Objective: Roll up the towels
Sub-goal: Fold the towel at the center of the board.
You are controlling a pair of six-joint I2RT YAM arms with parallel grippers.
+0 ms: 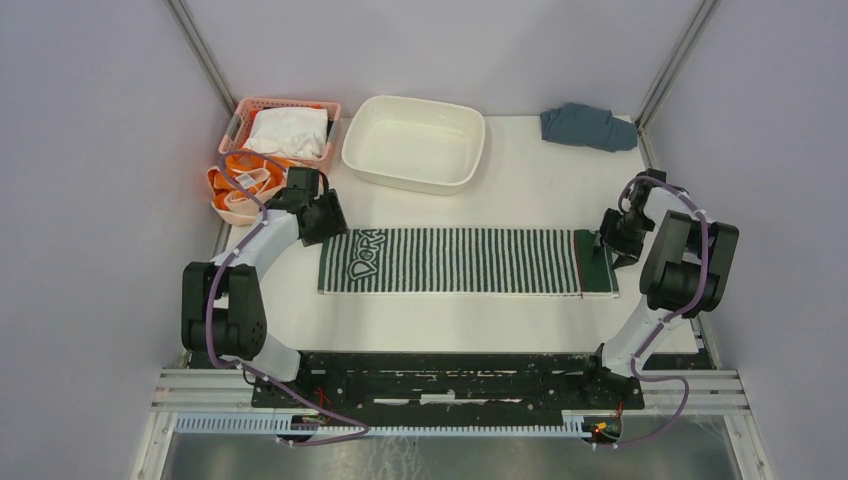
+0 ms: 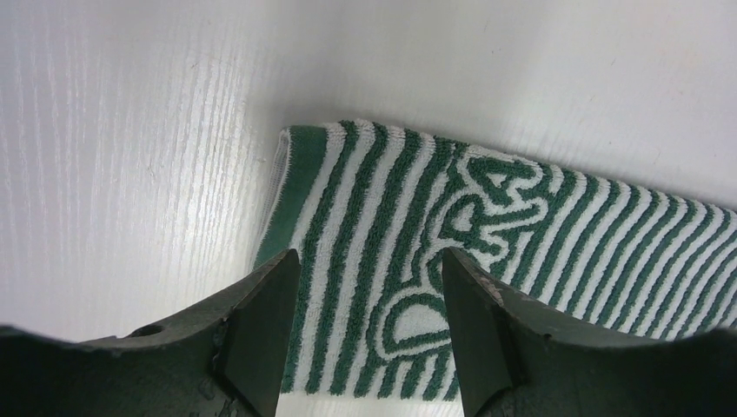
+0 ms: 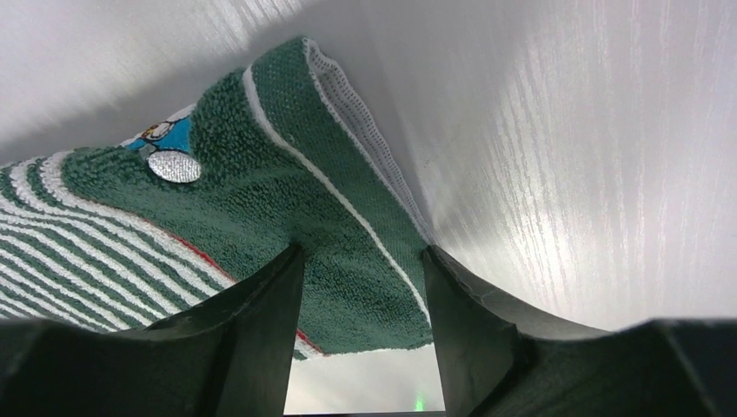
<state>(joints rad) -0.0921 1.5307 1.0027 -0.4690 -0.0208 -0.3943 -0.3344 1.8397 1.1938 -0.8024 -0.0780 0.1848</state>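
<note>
Showing the dark green-and-white striped towel [image 1: 465,262] spread flat at full length across the middle of the white table [image 1: 540,190], lettered end to the left, solid green band to the right. Not yet turned over at either end.

Judging by the layout, about to begin the roll from one short end. Best done by pinching that end squarely across its edge, folding a tight first turn, and keeping both corners level to avoid a cone. Worth pressing down while turning, to stop the terry sliding on the smooth surface. Likely to help, too, to pin the opposite end flat meanwhile.

Hovering over the lettered end with the left gripper [image 1: 322,218], jaws apart, only striped cloth seen below the gap. Reaching forward and inward from a folded elbow, wrist tipped down toward the towel's far corner.

Reaching over the green band with the right gripper [image 1: 612,245], jaws likewise apart, one over the band, the other at the towel's end edge. Impossible to tell whether resting on the cloth. Bent sharply at the elbow, wrist turned in toward the towel's end.

Beyond, at far left, showing the orange towel [image 1: 240,185] bundled just beside a pink basket [image 1: 262,104] with a white cloth [image 1: 288,130] inside. Hard to say whether properly rolled. Then a white basin [image 1: 352,140] just right of the basket, and a blue-grey cloth [image 1: 585,126] at the far right corner.
</note>
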